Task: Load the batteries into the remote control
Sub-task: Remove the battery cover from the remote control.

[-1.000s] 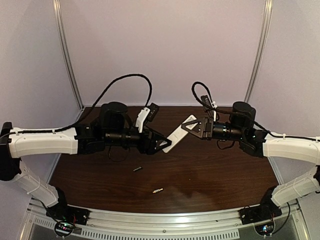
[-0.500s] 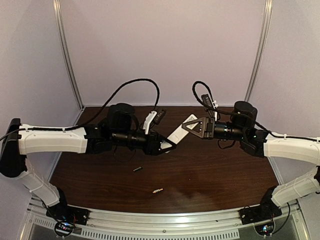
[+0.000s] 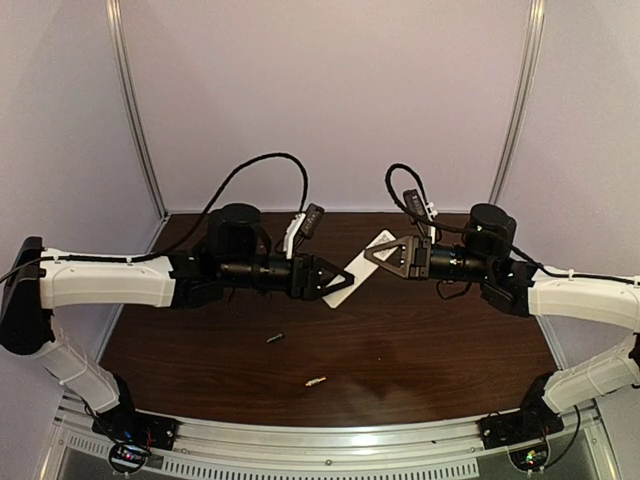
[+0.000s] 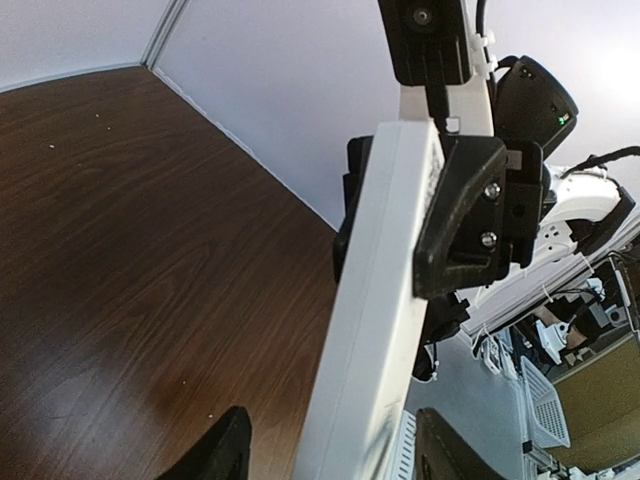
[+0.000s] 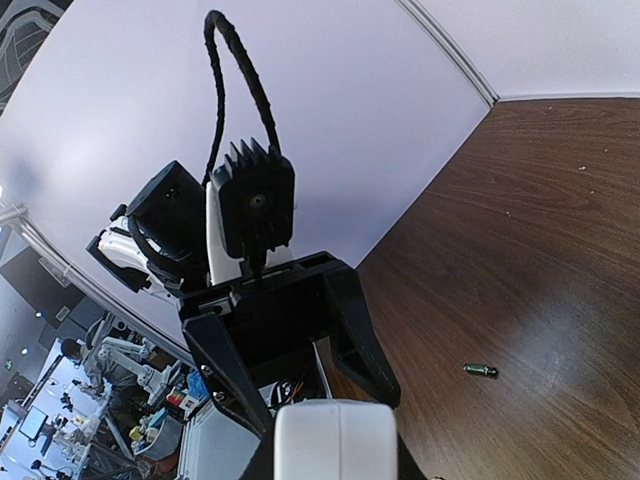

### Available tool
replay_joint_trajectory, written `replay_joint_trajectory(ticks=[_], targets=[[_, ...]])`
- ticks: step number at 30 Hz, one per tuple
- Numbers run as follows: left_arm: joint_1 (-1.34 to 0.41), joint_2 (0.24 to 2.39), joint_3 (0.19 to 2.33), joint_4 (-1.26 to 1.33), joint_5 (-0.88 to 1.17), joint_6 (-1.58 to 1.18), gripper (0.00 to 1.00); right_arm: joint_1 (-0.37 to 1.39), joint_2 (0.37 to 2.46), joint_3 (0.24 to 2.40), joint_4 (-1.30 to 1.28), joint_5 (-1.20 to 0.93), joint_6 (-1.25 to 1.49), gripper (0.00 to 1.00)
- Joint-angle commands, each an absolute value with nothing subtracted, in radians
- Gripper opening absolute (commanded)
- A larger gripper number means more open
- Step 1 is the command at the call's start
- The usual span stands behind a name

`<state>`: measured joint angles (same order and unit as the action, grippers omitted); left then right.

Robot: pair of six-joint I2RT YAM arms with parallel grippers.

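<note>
Up above the table (image 3: 450,340), the remote control (image 3: 361,267) hangs slanted in the air, with its upper end clenched in the right gripper (image 3: 380,250). The left gripper (image 3: 340,284) sits at the lower end with its jaws spread to either side of the white bar, released rather than grasping it. Below, the dark battery (image 3: 275,339) and the pale battery (image 3: 316,381) lie on the wood, apart from each other, the pale one nearer the front edge.
</note>
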<state>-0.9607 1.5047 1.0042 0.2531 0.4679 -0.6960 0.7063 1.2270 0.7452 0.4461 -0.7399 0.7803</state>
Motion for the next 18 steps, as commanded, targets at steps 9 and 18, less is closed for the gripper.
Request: replay_joint_trajectory(ticks=[9,18], targets=[[-0.954,1.531,1.005,0.23,0.434,-0.687,0.47,0.67,1.177,0.729,0.489,-0.741,0.786,0.0],[-0.953,1.544,0.994,0.178,0.39,-0.675,0.4,0.649,1.168,0.716,0.566,-0.774,0.852,0.0]])
